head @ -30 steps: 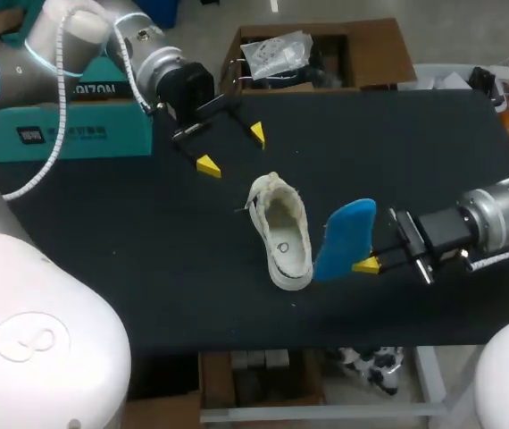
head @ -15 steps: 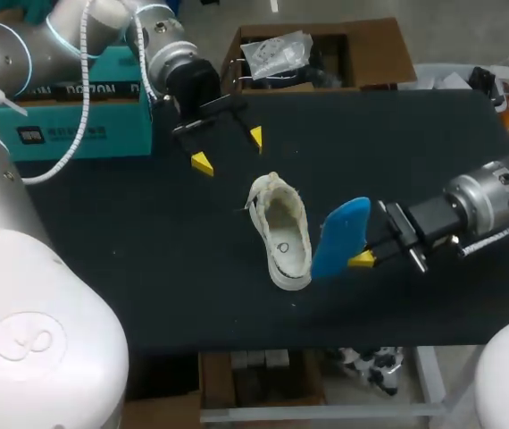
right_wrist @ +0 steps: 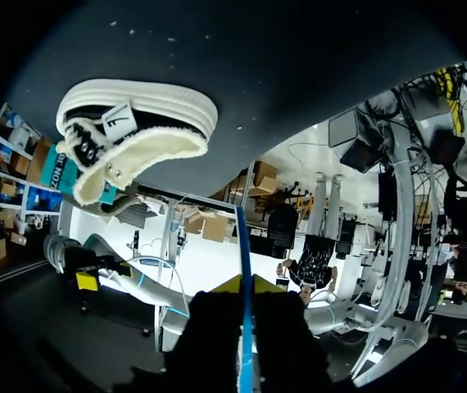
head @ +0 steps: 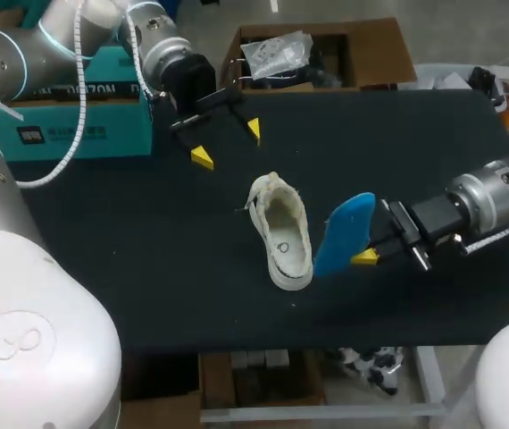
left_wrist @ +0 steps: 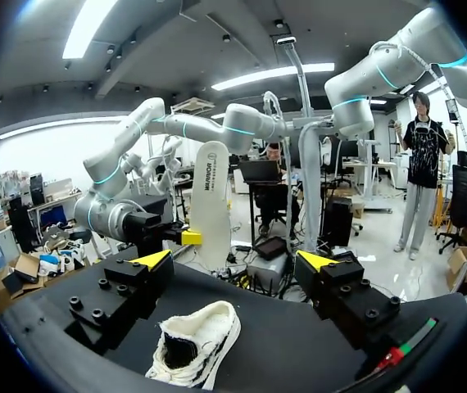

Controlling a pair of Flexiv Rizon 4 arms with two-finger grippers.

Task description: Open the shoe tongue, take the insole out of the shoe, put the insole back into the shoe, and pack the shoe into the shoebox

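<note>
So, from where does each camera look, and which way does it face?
Head view: above and behind, facing down on the table; left claw and right claw both show.
Left wrist view: on the left wrist, facing past its claw to the shoe.
Right wrist view: on the right wrist, facing along the held insole.
Shared: all show shoe and insole.

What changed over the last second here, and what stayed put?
The left gripper, open and empty, drew back slightly toward the far edge of the table. The right gripper kept its hold on the blue insole, hardly shifting beside the white shoe. The shoe lay as before.
</note>
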